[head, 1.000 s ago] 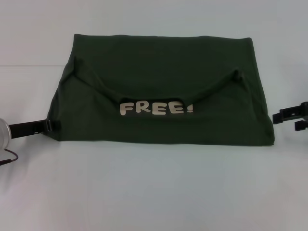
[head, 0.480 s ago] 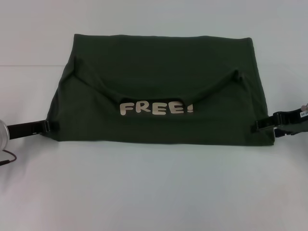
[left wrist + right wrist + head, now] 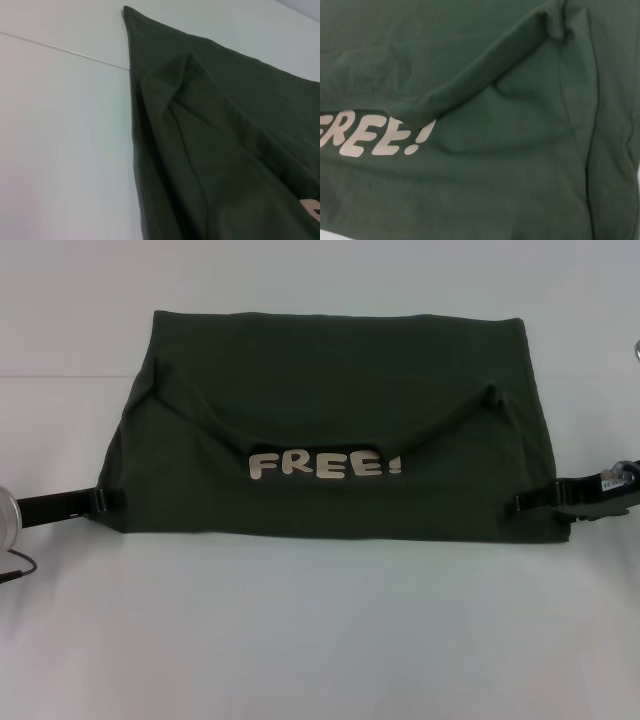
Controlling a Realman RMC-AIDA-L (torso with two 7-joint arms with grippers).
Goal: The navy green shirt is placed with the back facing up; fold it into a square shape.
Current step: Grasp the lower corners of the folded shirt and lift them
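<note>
Table [image 3: 320, 640]: a smooth, pale, matte surface is filling the head view; a thin straight seam [image 3: 65, 52] is running across it in the left wrist view and passing under the far left part of the cloth.

Shirt [image 3: 335, 370]: the dark olive-green knit is lying partly folded in the middle of the table, forming a wide trapezoid, narrower at the far edge and broader at the near edge. Its long axis is running left to right. The cloth is looking soft and matte, with shallow creases.

Folded flap [image 3: 330, 495]: the near portion is lying turned over the rest, its curved neckline edge sagging toward the robot between two small peaks.

Lettering [image 3: 325, 465]: pale cream rounded letters reading "FREE!" are sitting just below the neckline curve, reading upright from the robot's side.

Right gripper [image 3: 522, 503]: black, reaching in low from the right, with its tip overlapping the near right corner of the shirt. I cannot tell how its fingers are standing.

Left gripper [image 3: 108, 500]: black, lying low at the near left corner of the shirt, its tip touching the cloth edge. I cannot tell how its fingers are standing.
</note>
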